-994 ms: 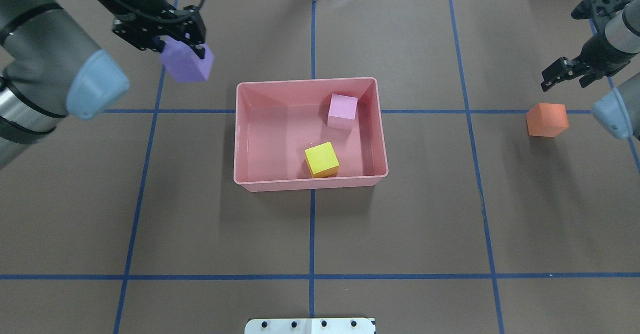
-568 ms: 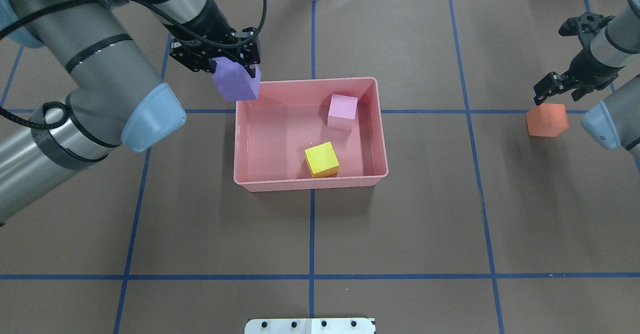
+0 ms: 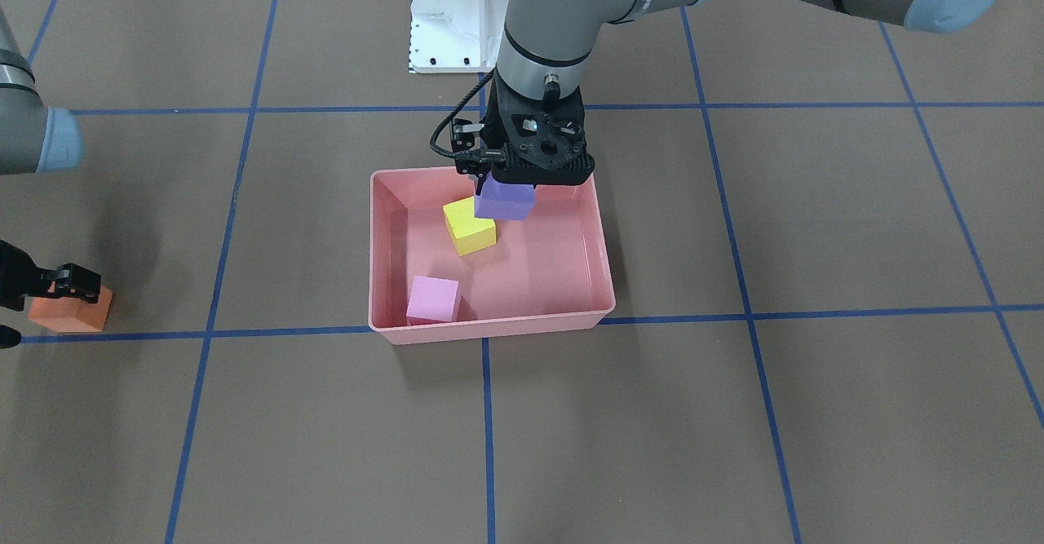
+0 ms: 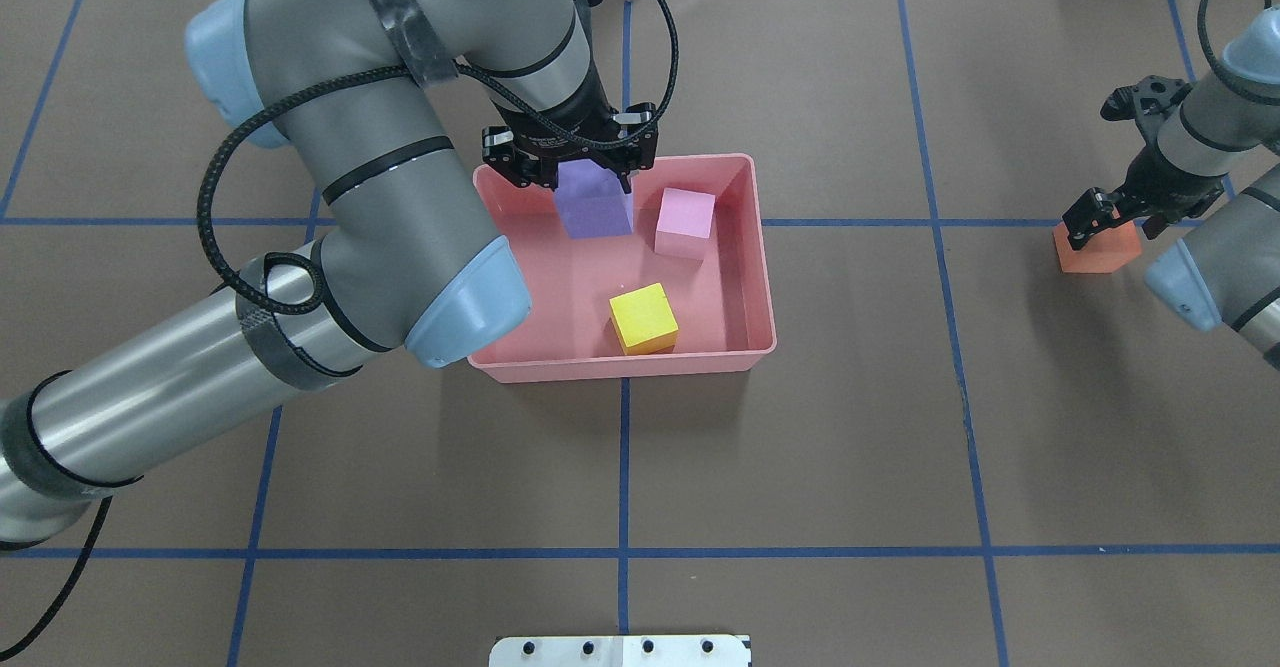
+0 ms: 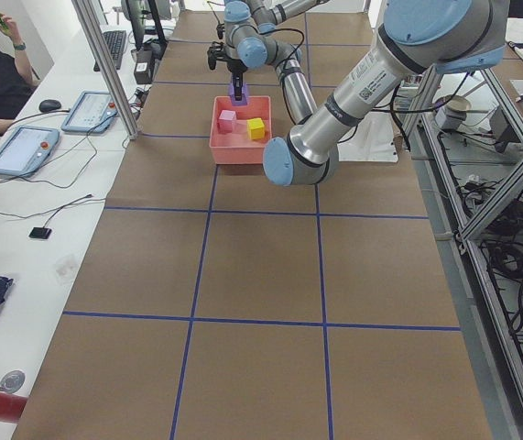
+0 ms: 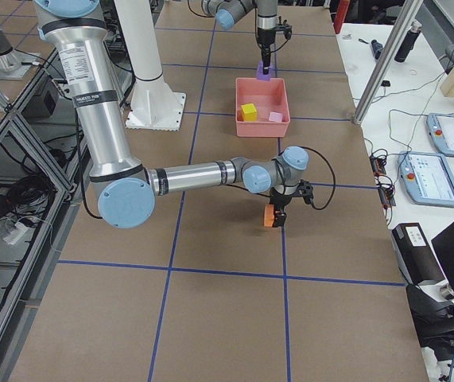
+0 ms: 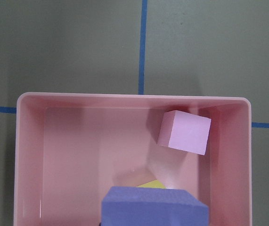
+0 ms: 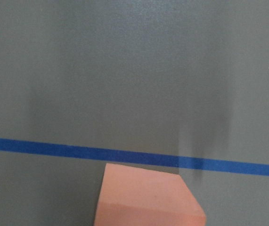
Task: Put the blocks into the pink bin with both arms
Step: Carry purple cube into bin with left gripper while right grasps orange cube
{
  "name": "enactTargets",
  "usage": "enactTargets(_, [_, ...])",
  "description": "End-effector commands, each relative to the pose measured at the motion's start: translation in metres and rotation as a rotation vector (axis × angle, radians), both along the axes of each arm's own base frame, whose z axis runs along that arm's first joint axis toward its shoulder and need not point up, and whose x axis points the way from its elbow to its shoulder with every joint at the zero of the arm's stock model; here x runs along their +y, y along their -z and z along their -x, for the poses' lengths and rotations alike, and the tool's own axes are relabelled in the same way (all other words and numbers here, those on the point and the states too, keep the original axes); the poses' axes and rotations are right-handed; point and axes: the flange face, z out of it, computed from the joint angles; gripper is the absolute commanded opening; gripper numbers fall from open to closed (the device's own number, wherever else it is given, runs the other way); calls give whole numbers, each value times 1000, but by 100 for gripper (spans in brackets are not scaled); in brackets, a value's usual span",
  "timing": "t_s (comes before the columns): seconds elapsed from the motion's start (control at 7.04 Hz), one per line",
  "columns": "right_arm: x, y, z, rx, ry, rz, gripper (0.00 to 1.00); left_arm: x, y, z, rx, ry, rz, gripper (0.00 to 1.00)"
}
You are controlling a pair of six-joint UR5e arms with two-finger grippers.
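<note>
L: left gripper (image 4: 592, 190) clamps purple block (image 4: 596, 219) over pink bin (image 4: 560, 367), frame centre; release next | R: right gripper (image 4: 1108, 227) at orange block (image 4: 1098, 257), right edge; jaws open; grasp next

Four cubes, one pink bin (image 4: 560, 367).
Purple cube (image 4: 593, 209), yellow cube (image 4: 643, 317), light pink cube (image 4: 685, 222), orange cube (image 4: 1105, 255): one each.

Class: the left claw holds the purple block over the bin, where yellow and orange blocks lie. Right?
No. The left claw holds the purple block over the bin, where the yellow block and pink block lie; the overhead view shows the orange block outside it.
</note>
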Motion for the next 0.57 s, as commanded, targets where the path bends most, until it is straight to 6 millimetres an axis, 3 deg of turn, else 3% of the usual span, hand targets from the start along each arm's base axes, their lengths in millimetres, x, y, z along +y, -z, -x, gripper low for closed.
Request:
enactTargets(0.0, [3, -1, 7, 8, 7, 1, 100, 27, -9, -62, -6, 62, -42, 0])
enactTargets(0.14, [2, 0, 9, 9, 6, 1, 96, 27, -14, -78, 21, 73, -45, 0])
enactTargets(0.28, [2, 2, 9, 7, 5, -1, 38, 27, -15, -80, 34, 114, 15, 33])
enactTargets(0.43, [-2, 12, 11, -2, 9, -20, 0, 29, -12, -80, 37, 110, 9, 91])
